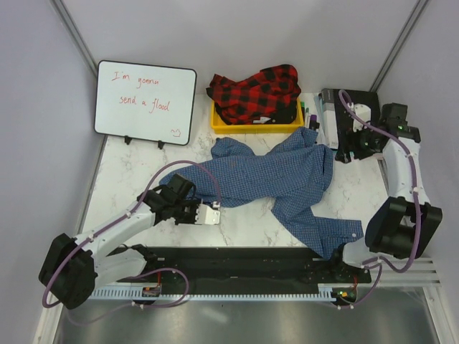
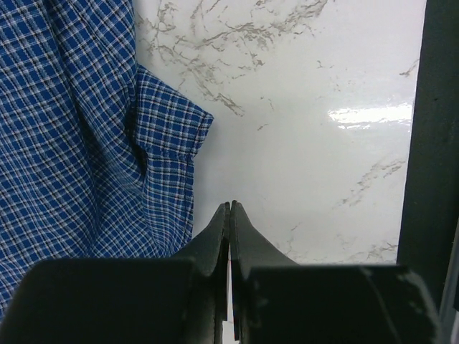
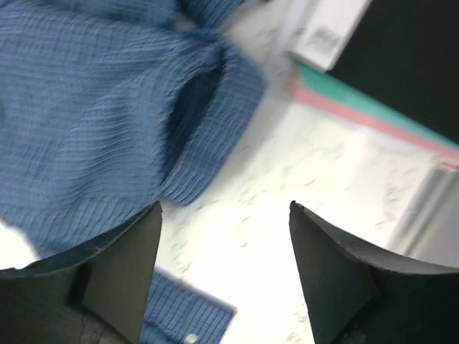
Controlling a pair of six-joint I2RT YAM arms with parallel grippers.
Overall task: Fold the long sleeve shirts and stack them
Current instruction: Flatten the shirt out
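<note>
Top external — plaid shirt in yellow bin, left gripper closed, right gripper spread

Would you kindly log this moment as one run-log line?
left gripper: shut beside blue shirt cuff | right gripper: open at blue shirt's edge | plaid shirt: heaped in yellow bin | both unfolded

Landmark: spread shirt, lying across the middle of the table.
- Behind it: bin, with the second shirt heaped in and over it.
- Behind and left of it: whiteboard, propped upright.
- Left gripper: in front of its left sleeve, just beside the cloth.
- Right gripper: off its right edge, over bare table.
- Its other sleeve runs to the table's near right.
</note>
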